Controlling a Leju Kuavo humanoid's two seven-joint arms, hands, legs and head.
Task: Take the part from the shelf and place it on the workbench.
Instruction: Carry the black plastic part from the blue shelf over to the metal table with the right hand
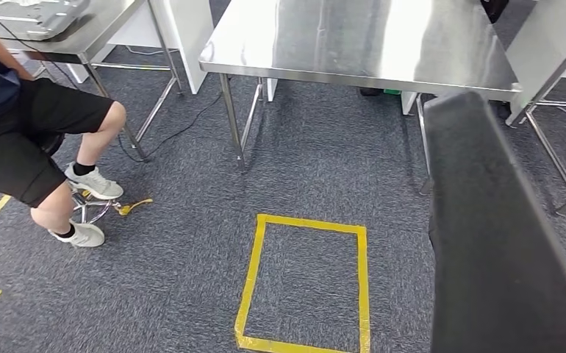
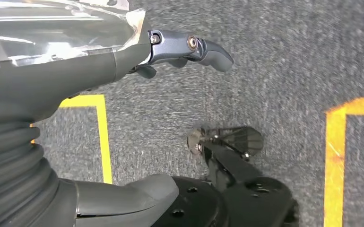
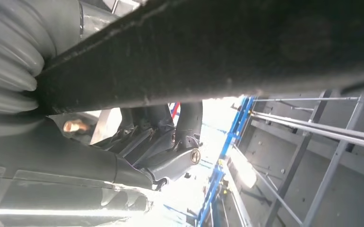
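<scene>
Looks like the carry step: right hand point(image 3: 166, 151) has its fingers wrapped around the long dark part point(image 1: 493, 243), I think. Left hand point(image 2: 123, 56) hangs with fingers apart, holding nothing. Next it needs to reach the steel workbench point(image 1: 353, 44) ahead and set the part down flat.

workbench point(image 1: 353, 44) ahead | floor tape box point(image 1: 306, 283) before it | person point(image 1: 23, 125) left
</scene>
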